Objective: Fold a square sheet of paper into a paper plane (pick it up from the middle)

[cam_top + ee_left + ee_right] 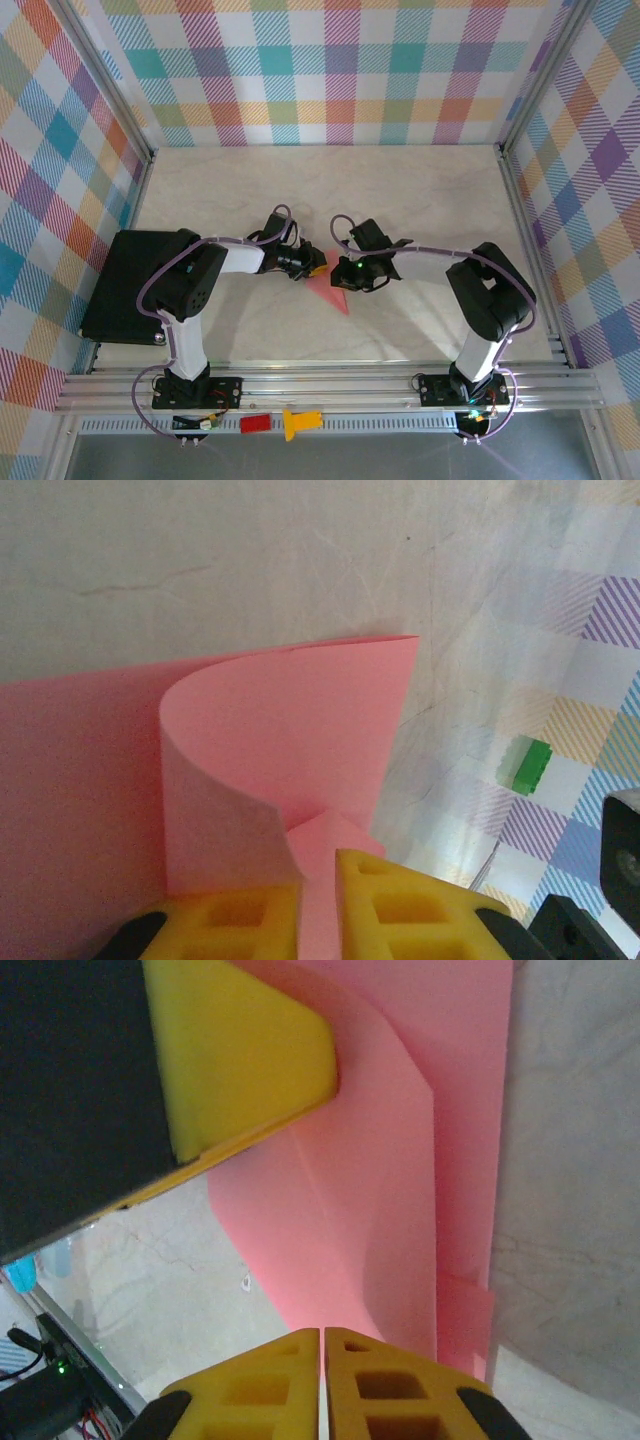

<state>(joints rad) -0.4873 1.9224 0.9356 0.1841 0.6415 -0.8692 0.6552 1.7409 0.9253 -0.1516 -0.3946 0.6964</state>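
The left gripper (318, 885) is part open at the paper (300, 730). In its wrist view a pink strip shows in the gap between its 2 yellow fingers (410, 910), which sit slightly apart around it. From that gap the sheet rises and curls over to the left in a rounded loop. A straight edge runs along the top, and a flat part spreads left over the pale table (250, 550).

The right gripper (322, 1345) has its 2 yellow fingers (390, 1390) pressed together with only a hairline between them. The paper (400, 1160) lies right at the tips. I cannot tell whether any of it is caught between them. A long fold line runs away from the tips, and 1 yellow finger (240, 1050) of the left gripper sits over the sheet's far part.

From above, the 2 grippers meet almost tip to tip to the right of the black pad (125, 285). The left gripper (312, 266) is nearer the pad, with the right gripper (345, 274) just beyond it. The paper (338, 293) is on the table to the right of the pad, beneath and between the grippers, with a pink point sticking out toward the near edge. A red block (255, 423) and a yellow piece (300, 423) lie on the front rail (400, 423), nearer than the pad and to its right.
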